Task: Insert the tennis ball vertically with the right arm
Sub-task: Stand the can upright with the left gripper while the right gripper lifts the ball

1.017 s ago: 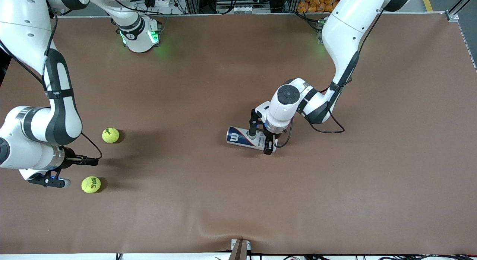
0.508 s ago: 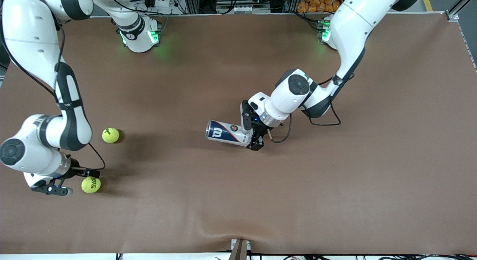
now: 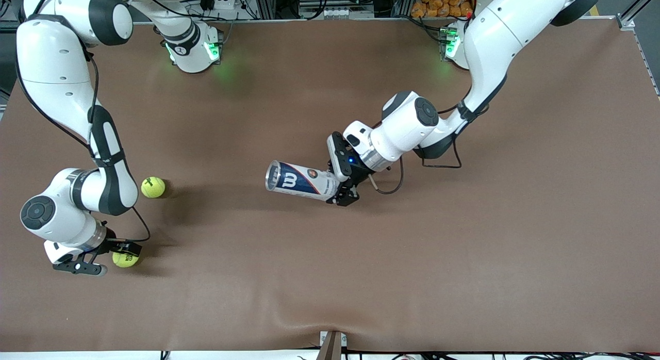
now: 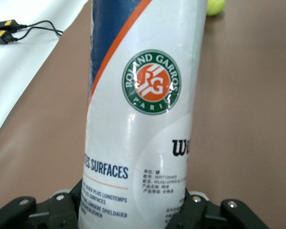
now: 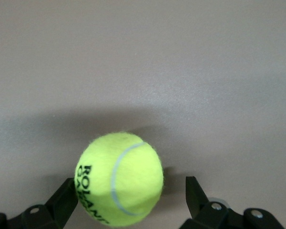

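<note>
A yellow tennis ball [image 3: 124,260] [image 5: 119,179] lies on the brown table near the right arm's end. My right gripper [image 3: 105,257] [image 5: 128,200] is low over the table and open, with a finger on either side of the ball. One finger is close against the ball and a gap shows at the other. My left gripper [image 3: 341,180] [image 4: 133,210] is shut on the closed end of a white, blue and orange tennis ball can [image 3: 301,181] [image 4: 143,119]. The can hangs tilted over the middle of the table, its open mouth toward the right arm's end.
A second tennis ball [image 3: 153,187] [image 4: 215,5] rests on the table, farther from the front camera than the first one. A small bracket [image 3: 332,344] sits at the table's front edge. The right arm's forearm [image 3: 105,184] hangs beside the second ball.
My right gripper has slid in until its fingers stand on either side of the ball. The left arm has carried the can toward the right arm's end and swung its mouth upward.
</note>
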